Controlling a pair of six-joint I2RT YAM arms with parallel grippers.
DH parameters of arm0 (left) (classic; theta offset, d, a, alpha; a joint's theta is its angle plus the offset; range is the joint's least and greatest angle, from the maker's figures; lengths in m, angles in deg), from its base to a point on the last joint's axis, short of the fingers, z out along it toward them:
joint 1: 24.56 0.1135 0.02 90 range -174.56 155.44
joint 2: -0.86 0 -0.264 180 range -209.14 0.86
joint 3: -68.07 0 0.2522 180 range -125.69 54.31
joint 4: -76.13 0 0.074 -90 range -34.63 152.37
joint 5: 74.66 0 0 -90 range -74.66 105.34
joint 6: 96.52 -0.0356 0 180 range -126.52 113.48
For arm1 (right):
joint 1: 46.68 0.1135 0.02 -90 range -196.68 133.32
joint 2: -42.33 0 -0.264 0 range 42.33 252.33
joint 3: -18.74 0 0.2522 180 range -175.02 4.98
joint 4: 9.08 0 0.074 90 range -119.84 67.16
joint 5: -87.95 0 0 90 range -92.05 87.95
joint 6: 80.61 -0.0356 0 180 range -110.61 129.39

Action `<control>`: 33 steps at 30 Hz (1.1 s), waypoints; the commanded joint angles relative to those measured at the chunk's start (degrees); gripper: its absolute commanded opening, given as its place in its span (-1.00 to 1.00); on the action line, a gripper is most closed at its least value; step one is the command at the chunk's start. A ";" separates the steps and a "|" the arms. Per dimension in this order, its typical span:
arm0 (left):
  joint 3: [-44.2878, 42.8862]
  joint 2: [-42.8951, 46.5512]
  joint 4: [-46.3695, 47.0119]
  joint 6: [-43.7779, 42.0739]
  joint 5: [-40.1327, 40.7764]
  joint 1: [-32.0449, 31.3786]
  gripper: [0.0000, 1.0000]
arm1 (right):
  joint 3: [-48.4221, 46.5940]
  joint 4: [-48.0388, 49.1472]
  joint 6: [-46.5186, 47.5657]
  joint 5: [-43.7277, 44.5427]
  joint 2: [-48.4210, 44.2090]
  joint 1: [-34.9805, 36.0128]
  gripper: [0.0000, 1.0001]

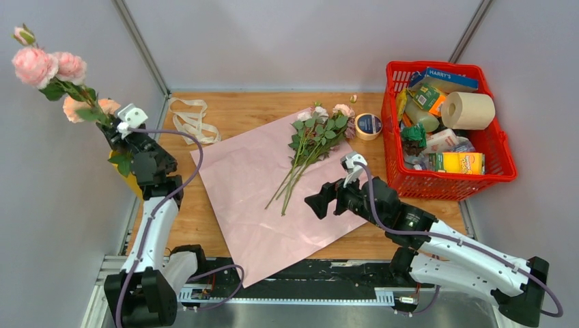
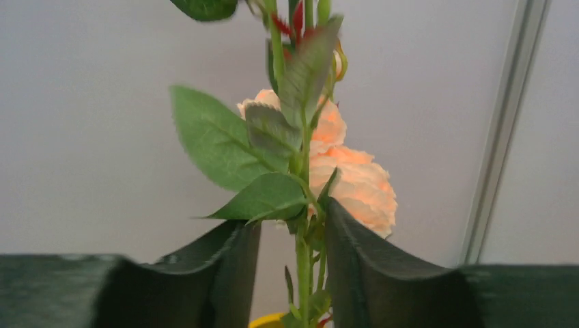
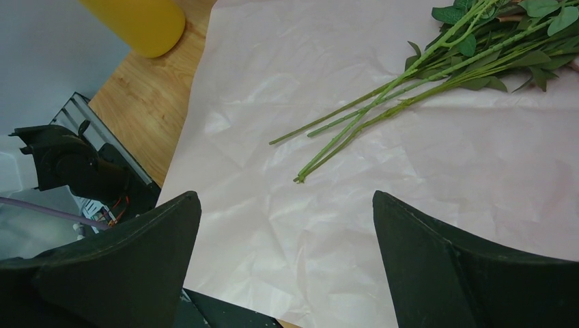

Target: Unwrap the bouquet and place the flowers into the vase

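1. left gripper (image 2: 290,219) is up at the far left, jaws parted with a gap round the green stems, so it's not clamping; the stems stand loose between the fingers and run down to the yellow vase (image 2: 273,320) rim right below
2. raised flowers (image 1: 48,65), pink and peach, lean out left high above the vase; in the top view the vase is mostly hidden behind the left arm (image 1: 153,225)
3. step judged: letting this bunch go into the vase
4. to do it well, open wider first, then back straight off so the fingers don't snag the leaves (image 2: 218,143) and drag the stems out
5. can't tell if the stem ends reach the vase bottom; the heads are top-heavy and leaning, so pull away slowly or the vase may tip
6. right gripper (image 3: 285,195) is wide open and empty, hovering over the pink wrapping paper (image 1: 252,198) near the cut ends of the loose flowers (image 1: 311,147) lying flat on it
7. for the next grab, come down across the bare stems and pinch the stems only, not the paper; the ribbon (image 1: 191,119) lies well apart at back left
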 commanded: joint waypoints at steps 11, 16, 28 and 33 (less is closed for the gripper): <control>-2.39 19.48 -37.31 24.35 -13.84 0.27 0.24 | -4.80 -0.09 -2.26 -0.95 7.00 0.16 1.00; -8.71 22.04 -54.10 37.17 -28.15 0.35 0.24 | -5.68 0.00 -7.79 1.15 11.48 0.16 1.00; -9.69 20.72 -67.39 56.11 -61.15 -3.59 0.27 | -10.96 -0.97 -19.75 10.91 25.19 -0.10 1.00; -5.39 20.72 -71.17 54.08 -63.87 -8.87 0.27 | -13.24 -0.97 -20.72 14.34 29.94 -2.29 0.98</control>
